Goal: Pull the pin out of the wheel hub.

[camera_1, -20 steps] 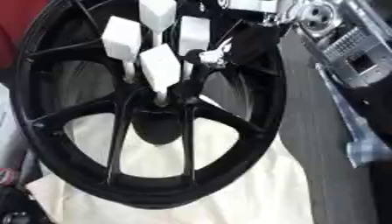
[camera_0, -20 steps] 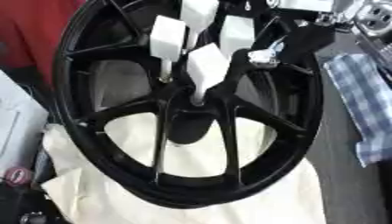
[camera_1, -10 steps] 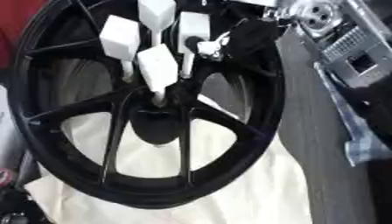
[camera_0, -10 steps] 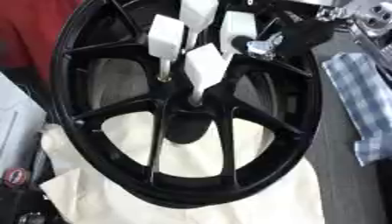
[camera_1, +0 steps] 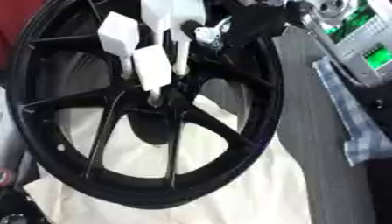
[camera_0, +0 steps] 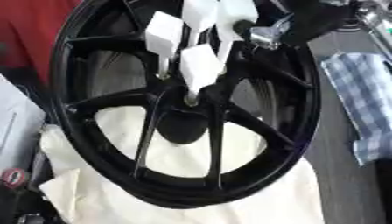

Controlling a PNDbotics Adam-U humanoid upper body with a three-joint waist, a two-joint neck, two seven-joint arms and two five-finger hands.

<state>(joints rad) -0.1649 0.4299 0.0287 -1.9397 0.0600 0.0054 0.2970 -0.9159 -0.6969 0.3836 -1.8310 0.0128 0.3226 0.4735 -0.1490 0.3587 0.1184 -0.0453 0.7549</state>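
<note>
Wheel (camera_0: 253, 170) – black, on cream cloth (camera_0: 253, 201) on bench. Four white-headed pins (camera_0: 201, 65) upright around hub (camera_0: 182, 127). My right robot hand (camera_0: 269, 31) at top-right pin (camera_0: 236, 13) – finger state: cannot tell. Step: removing this pin. Next: draw pin clear of wheel.

Glossy wheel, matt cloth
Black wheel hub (camera_0: 191, 127) gleams smooth; white pins (camera_0: 201, 68) look matt plastic; cream cloth (camera_0: 229, 197) soft, creased

Wheel hub (camera_0: 183, 127) on a cloth (camera_0: 253, 192), pins (camera_0: 201, 70) in its centre, towel (camera_0: 364, 109) to its right.
</note>
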